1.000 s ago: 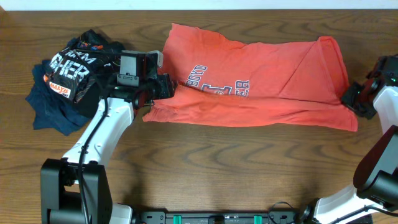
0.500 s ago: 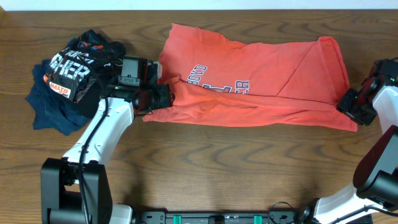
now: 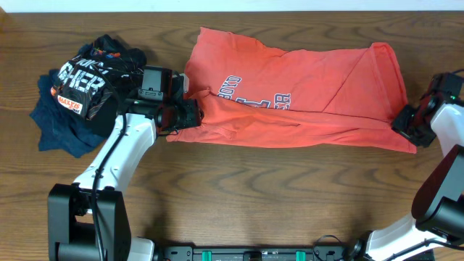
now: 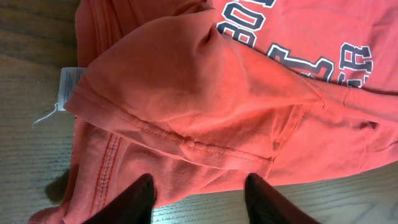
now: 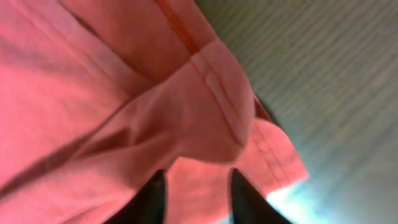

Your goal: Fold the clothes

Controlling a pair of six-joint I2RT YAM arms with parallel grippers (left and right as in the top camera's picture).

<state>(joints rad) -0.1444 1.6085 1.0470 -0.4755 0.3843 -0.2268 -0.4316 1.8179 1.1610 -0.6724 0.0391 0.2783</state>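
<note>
Left wrist view: the left gripper [image 4: 199, 179] has its fingers apart, with the T-shirt [image 4: 205, 112] hem right at their tips, likely to grab it for folding. The right gripper [image 5: 196, 175] has the shirt's far corner between narrow fingers; I cannot tell if it pinches.

Shirt [image 3: 326, 80] print [image 3: 279, 100] half folded under, wording incomplete. Right wrist view blurred: unclear whether right gripper [image 5: 196, 186] pinches shirt corner. Left gripper [image 4: 198, 183] fingers [image 4: 138, 200] cut by bottom edge. Navy garment [image 3: 54, 127] mostly buried under black garment [image 3: 87, 80].
</note>
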